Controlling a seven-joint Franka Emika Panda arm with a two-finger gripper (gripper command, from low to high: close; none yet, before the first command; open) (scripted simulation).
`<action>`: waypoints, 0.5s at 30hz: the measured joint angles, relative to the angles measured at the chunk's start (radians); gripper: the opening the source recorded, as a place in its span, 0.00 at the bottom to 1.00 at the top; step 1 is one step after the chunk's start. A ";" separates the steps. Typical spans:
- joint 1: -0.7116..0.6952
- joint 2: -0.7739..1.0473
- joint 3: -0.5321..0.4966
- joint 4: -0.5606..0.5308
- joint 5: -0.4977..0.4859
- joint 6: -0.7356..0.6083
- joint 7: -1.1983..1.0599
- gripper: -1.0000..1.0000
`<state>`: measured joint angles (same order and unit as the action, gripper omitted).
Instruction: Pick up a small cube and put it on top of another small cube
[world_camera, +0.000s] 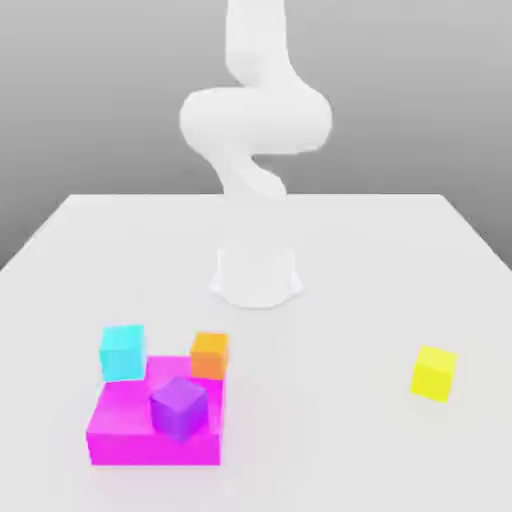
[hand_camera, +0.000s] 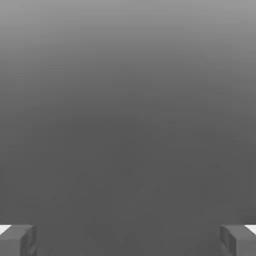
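Yellow and matte, the small bright yellow cube (world_camera: 434, 373) sits alone on the pale white counter (world_camera: 330, 420) at the lower right of the exterior view, well apart from the other blocks. At the lower left of the same frame lies a flat magenta block (world_camera: 125, 425), broad and low, with a small purple cube (world_camera: 180, 407) resting on its top face at the front edge, right of the middle. The small orange cube (world_camera: 210, 354) stands on top of the magenta block at its far edge, toward its right-hand corner as the exterior view shows it. A small cyan cube (world_camera: 122, 351) stands at the block's far left corner, level with the orange cube and a short gap to its left.

The white robot arm (world_camera: 255, 120) rises from its round base (world_camera: 256, 275) at the centre of the frame and coils upward out of the top edge, well clear of every cube.

In the hand view, the pincer (hand_camera: 128, 240) stands wide apart, one grey fingertip (hand_camera: 17, 240) at the lower left corner and the other at the lower right, with nothing between them but a plain grey backdrop.
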<state>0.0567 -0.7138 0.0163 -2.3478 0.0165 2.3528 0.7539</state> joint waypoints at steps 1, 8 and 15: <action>0.027 0.042 0.009 -0.022 0.008 0.025 -0.022 0.50; 0.186 0.300 0.082 -0.161 0.046 0.182 -0.152 0.50; 0.319 0.552 0.184 -0.299 0.043 0.336 -0.250 0.50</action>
<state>0.3762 -0.1614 0.1998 -2.6466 0.0597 2.6888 0.5044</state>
